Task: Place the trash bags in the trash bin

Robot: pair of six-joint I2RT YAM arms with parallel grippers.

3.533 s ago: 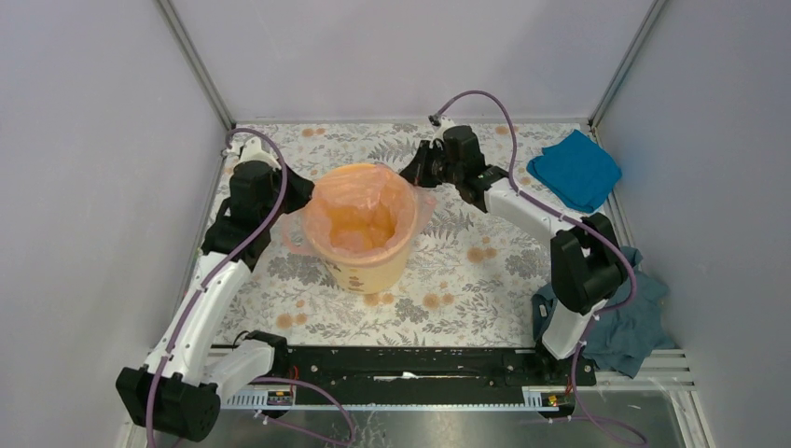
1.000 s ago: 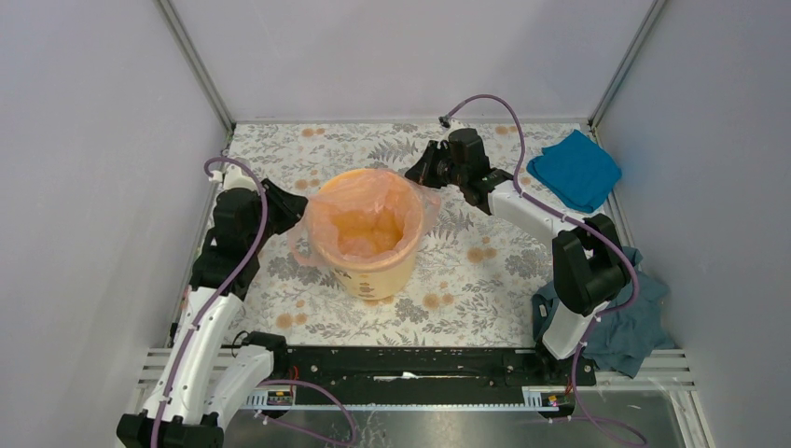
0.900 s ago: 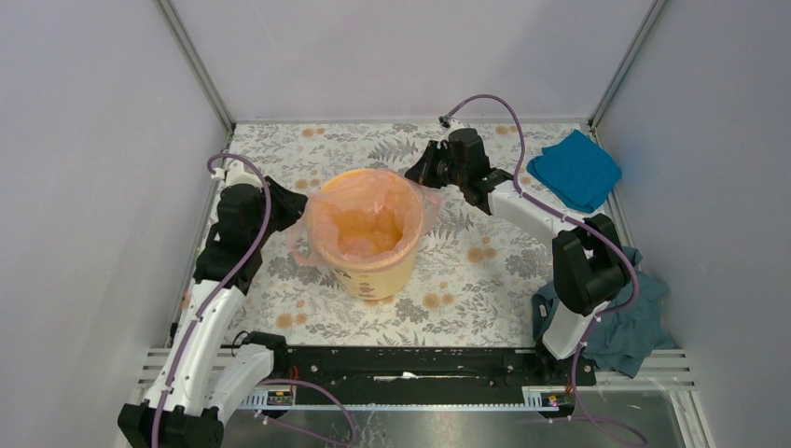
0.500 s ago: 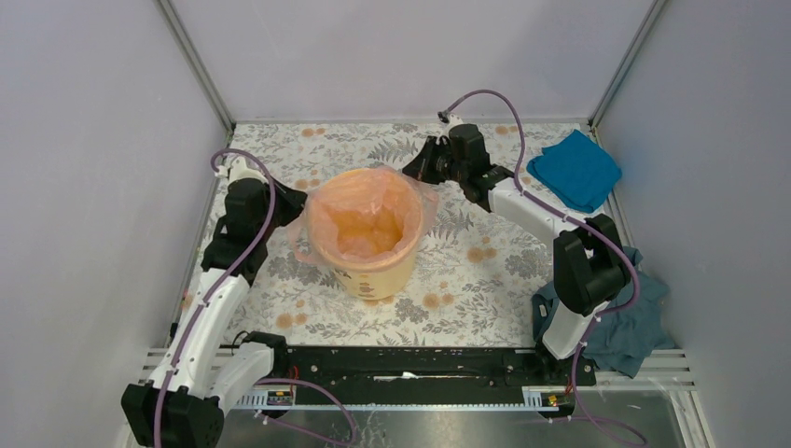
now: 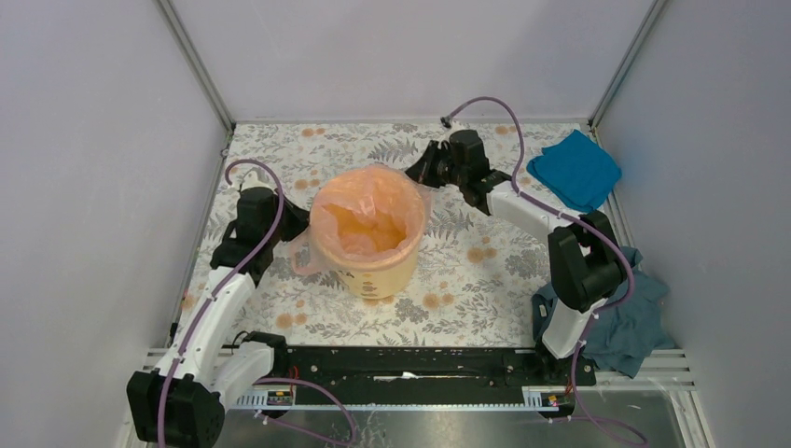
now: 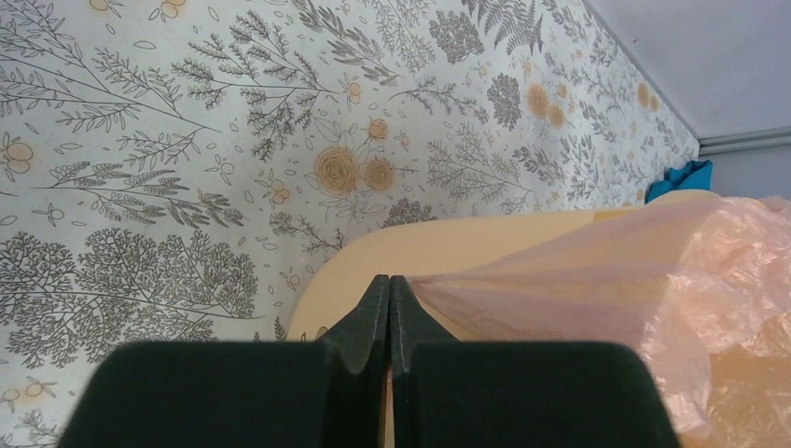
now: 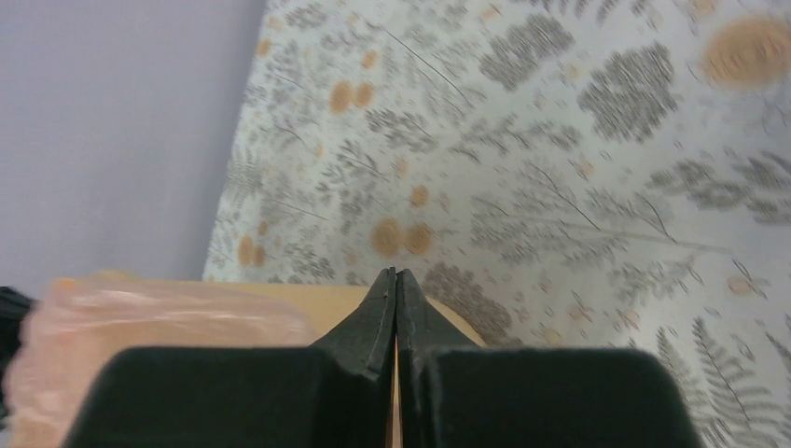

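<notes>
The trash bag (image 5: pixel 366 201) lines the trash bin (image 5: pixel 375 271) (standing left of centre), film draped over the rim, with the left gripper (image 6: pixel 389 282) clenched on film at the left rim and the right gripper (image 7: pixel 395 273) clenched at the far-right rim, its hold on film indeterminate.

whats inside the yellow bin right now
A pale pink trash bag lines the trash bin, its film folded over the rim. The bin's bottom is covered by the film.

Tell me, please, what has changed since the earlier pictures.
The left gripper shifted nearward along the left side of the trash bin and closed on the edge of the trash bag. The right gripper stayed shut at the far rim; the blue cloth has not moved.
</notes>
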